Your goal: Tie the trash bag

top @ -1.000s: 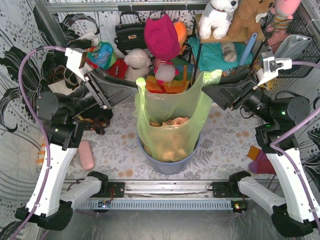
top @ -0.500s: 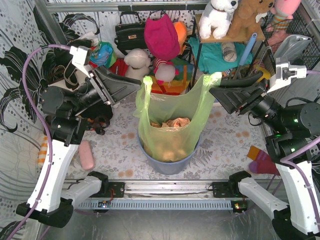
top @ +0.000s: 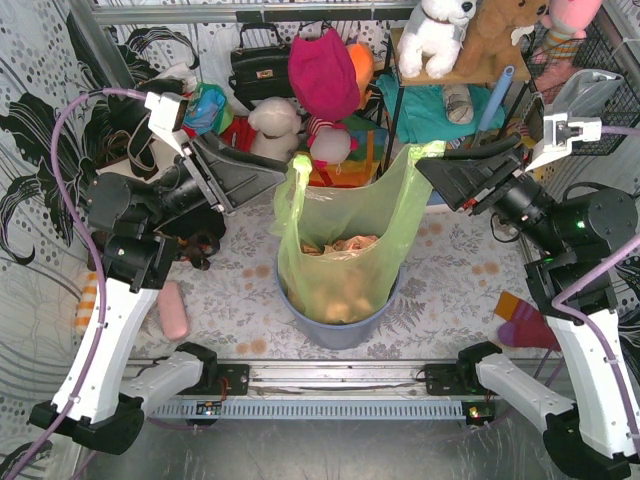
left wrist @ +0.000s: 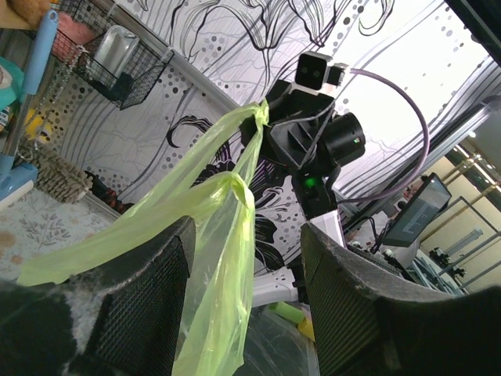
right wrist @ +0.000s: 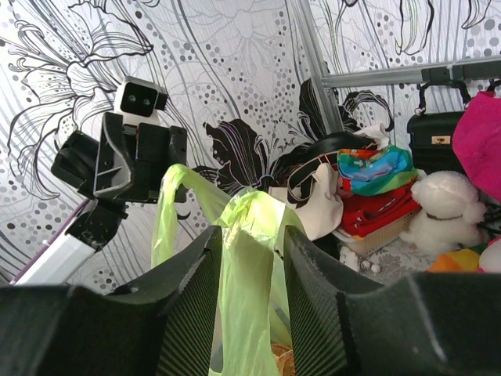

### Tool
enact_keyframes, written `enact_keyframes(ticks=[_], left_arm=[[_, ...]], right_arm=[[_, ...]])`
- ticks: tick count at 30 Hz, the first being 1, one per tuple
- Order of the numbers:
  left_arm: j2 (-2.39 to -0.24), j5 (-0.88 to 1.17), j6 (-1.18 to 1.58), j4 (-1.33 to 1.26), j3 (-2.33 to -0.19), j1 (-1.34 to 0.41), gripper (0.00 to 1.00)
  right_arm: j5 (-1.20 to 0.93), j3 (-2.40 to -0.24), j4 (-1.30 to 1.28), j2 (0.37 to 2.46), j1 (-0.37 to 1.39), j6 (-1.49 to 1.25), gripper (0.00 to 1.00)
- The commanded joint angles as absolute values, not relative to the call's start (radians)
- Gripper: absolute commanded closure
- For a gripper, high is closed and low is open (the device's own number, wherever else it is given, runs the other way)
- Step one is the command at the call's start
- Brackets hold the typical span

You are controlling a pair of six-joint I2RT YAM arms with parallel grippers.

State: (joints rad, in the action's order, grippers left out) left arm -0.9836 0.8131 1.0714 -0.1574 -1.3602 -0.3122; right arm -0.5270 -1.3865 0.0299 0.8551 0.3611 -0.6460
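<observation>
The light-green trash bag (top: pixel 345 215) stands in the round blue-grey bin (top: pixel 335 332) at the table's middle, with crumpled tan paper (top: pixel 345 245) inside. Its two handles are raised, one at each side. My left gripper (top: pixel 278 172) is at the left handle (top: pixel 297 168). In the left wrist view the jaws stand wide apart (left wrist: pixel 246 227) and the handle (left wrist: pixel 227 235) hangs between them, close to one finger. My right gripper (top: pixel 422 170) is at the right handle (top: pixel 425 155). Its jaws (right wrist: pixel 250 231) are apart with that handle (right wrist: pixel 250 258) rising between them, not pinched.
Stuffed toys (top: pixel 275 125), a black handbag (top: pixel 260 65) and a pink cloth (top: pixel 322 75) crowd the back. A shelf with plush animals (top: pixel 440 35) and a wire basket (top: pixel 600 90) stand at back right. A pink object (top: pixel 175 310) lies left of the bin and a red-orange cloth (top: pixel 520 320) right of it.
Both grippers have shifted a little right, and the bag's two handles have moved with them. The bin has not moved.
</observation>
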Motion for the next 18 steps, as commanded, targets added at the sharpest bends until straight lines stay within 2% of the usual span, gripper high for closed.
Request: enact_keyframes(ticks=[1, 5, 11, 18], left_arm=[[-0.975, 0.796, 1.043, -0.164, -1.363, -0.344, 0.35], [-0.963, 0.808, 1.037, -0.120, -1.391, -0.361, 0.34], [-0.938, 0.762, 0.930, 0.120, -1.454, -0.366, 0.33], [-0.942, 0.672, 0.964, 0.039, -1.389, -0.420, 0.38]], right_arm=[[-0.540, -1.399, 0.082, 0.862, 0.367, -0.662, 0.63], [-0.543, -1.394, 0.082, 0.860, 0.367, -0.661, 0.65], [-0.550, -1.399, 0.082, 0.863, 0.366, -0.658, 0.66], [-0.548, -1.392, 0.083, 0.862, 0.366, -0.661, 0.69]])
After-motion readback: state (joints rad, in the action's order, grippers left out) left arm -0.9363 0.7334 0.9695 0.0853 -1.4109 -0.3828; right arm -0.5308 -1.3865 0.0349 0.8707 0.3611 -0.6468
